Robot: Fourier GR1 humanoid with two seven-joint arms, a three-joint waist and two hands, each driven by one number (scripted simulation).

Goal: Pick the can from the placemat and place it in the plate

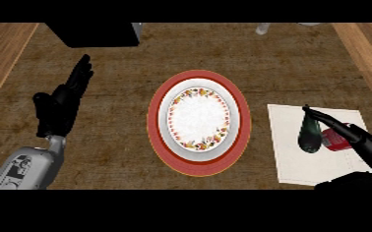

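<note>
Fingers, right hand: curled over the can from above, one long finger lying across it and the thumb side low at the view's edge; most of this hand is cut off by the right and lower edges, so how far the fingers wrap round is hard to make out.
Fingers, left hand: straight, close together and pointing up, holding nothing; the hand rests at the view's left, well apart from everything else.
Bench: brown, rough-looking top with lighter wooden strips along both sides.
Dark box: black block at the top left, cut off by the upper edge; what it is cannot be told.
Plate: round, red outer rim, white inside with a ring of small flowers; it sits mid-bench, just left of the placemat, with nothing on it.
Placemat: pale sheet at the right; its near right corner is hidden under the right hand.
Dark green shape: a drop-like form just beside the can, below the fingers; unclear what it is.
Can: red with a pale band, lying over the placemat's upper part; only a small patch shows between the fingers and the green shape. Whether it touches the placemat cannot be told.
</note>
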